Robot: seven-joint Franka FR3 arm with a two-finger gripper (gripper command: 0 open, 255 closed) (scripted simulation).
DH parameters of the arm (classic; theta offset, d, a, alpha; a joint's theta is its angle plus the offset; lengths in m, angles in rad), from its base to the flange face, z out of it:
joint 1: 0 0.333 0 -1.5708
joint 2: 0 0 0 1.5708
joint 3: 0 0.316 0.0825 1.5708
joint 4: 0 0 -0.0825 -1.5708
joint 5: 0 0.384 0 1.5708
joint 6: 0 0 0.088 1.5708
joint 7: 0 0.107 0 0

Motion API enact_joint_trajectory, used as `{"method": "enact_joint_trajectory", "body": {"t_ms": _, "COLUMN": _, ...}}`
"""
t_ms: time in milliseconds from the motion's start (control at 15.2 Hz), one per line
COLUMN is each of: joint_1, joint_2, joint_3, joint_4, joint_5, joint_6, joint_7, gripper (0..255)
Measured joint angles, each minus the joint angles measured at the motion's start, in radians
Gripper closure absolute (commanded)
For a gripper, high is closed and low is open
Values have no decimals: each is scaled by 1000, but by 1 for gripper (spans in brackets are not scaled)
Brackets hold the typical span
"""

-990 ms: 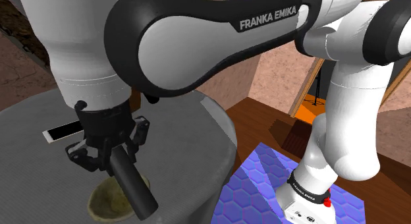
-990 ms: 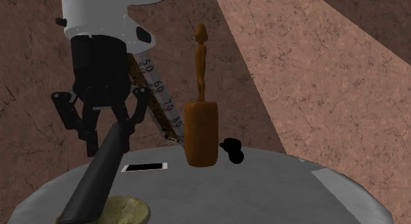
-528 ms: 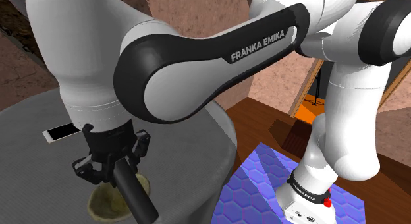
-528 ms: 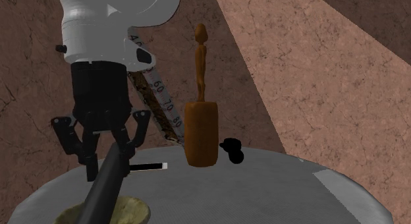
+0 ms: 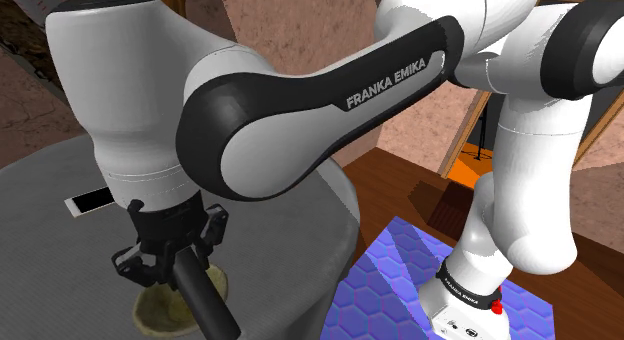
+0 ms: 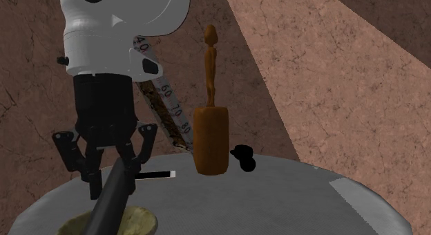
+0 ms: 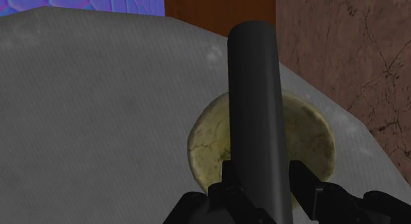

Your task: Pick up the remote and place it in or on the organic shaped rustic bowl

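A long, dark grey remote (image 5: 207,305) hangs tilted in my black gripper (image 5: 166,264), which is shut on its upper end. Right under it on the round grey table (image 5: 300,248) lies a yellowish, uneven bowl (image 5: 158,310). In the second exterior view the gripper (image 6: 110,173) clasps the remote (image 6: 109,203), whose low end hangs over the bowl (image 6: 143,219). Seen from the wrist, the remote (image 7: 257,111) runs out between the fingers and across the bowl (image 7: 317,138). I cannot tell whether the remote touches the bowl.
A flat white-edged slab (image 5: 90,201) lies on the table behind the gripper. A brown wooden figure on a block (image 6: 211,130) and a small black object (image 6: 243,157) stand at the table's far side. A numbered ruler (image 6: 168,99) leans there.
The gripper has come down with the remote toward the bowl. The remote's low end now reaches lower over the bowl.
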Motion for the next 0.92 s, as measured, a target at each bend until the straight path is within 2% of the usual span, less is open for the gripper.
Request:
{"method": "enact_joint_trajectory", "body": {"t_ms": 66, "joint_1": 0, "joint_2": 0, "joint_3": 0, "joint_4": 0, "joint_5": 0, "joint_6": 0, "joint_7": 0, "gripper": 0}}
{"method": "enact_joint_trajectory", "body": {"t_ms": 462, "joint_1": 0, "joint_2": 0, "joint_3": 0, "joint_4": 0, "joint_5": 0, "joint_6": 0, "joint_7": 0, "gripper": 0}}
{"method": "enact_joint_trajectory", "body": {"t_ms": 726, "joint_1": 4, "joint_2": -16, "joint_3": 7, "joint_4": 80, "joint_5": 15, "joint_6": -91, "joint_7": -13, "gripper": 0}}
{"method": "enact_joint_trajectory", "body": {"t_ms": 924, "joint_1": 6, "joint_2": -20, "joint_3": 10, "joint_4": 99, "joint_5": 19, "joint_6": -114, "joint_7": -13, "gripper": 0}}
